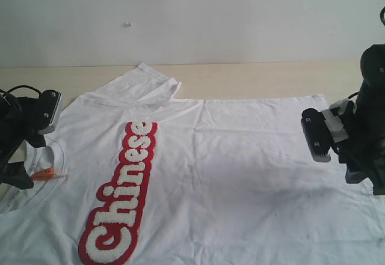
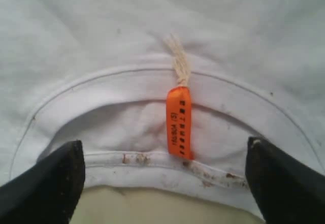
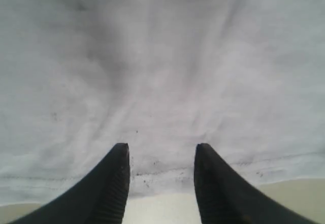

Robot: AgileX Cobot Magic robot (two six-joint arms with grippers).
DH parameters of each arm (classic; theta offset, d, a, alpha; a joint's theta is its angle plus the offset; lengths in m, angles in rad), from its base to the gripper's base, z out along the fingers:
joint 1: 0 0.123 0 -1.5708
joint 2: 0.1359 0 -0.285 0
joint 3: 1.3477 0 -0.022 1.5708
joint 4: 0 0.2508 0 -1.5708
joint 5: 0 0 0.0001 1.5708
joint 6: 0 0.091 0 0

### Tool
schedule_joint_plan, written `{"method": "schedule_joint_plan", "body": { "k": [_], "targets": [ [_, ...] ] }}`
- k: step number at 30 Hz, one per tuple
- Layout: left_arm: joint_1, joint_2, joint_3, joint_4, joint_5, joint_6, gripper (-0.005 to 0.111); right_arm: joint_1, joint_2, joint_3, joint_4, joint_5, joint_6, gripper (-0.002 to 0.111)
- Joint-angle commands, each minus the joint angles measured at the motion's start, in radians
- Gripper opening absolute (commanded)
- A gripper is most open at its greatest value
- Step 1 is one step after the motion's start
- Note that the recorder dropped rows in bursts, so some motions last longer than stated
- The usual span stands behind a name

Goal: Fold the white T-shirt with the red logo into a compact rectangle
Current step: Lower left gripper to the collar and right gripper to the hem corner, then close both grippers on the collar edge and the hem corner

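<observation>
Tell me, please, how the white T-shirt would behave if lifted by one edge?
The white T-shirt lies flat with soft wrinkles, so it would probably droop limply rather than hold shape. The fuzzy red logo likely makes that strip slightly stiffer. Pushed across the table, the cloth may bunch rather than slide.

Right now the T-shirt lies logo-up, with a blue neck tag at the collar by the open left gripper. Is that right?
Not quite: the neck tag is orange, not blue, as the left wrist view shows. The rest holds: the white T-shirt lies with the red logo up, and the tag sits at the collar by the open left gripper.
</observation>
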Motion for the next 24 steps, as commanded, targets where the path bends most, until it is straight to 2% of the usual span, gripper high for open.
{"method": "schedule_joint_plan", "body": {
  "k": [1, 10, 24],
  "targets": [
    [0.005, -0.002, -0.007, -0.041, 0.004, 0.029, 0.082, -0.028, -0.009, -0.002, 0.094, 0.014, -0.104, 0.043],
    [0.005, -0.002, -0.007, -0.050, 0.004, 0.029, 0.082, -0.028, -0.009, 0.070, 0.079, -0.044, -0.128, 0.057],
    [0.005, -0.002, -0.007, -0.073, 0.002, 0.030, 0.082, -0.109, -0.009, 0.072, 0.073, -0.068, -0.157, 0.054]
  ]
}}
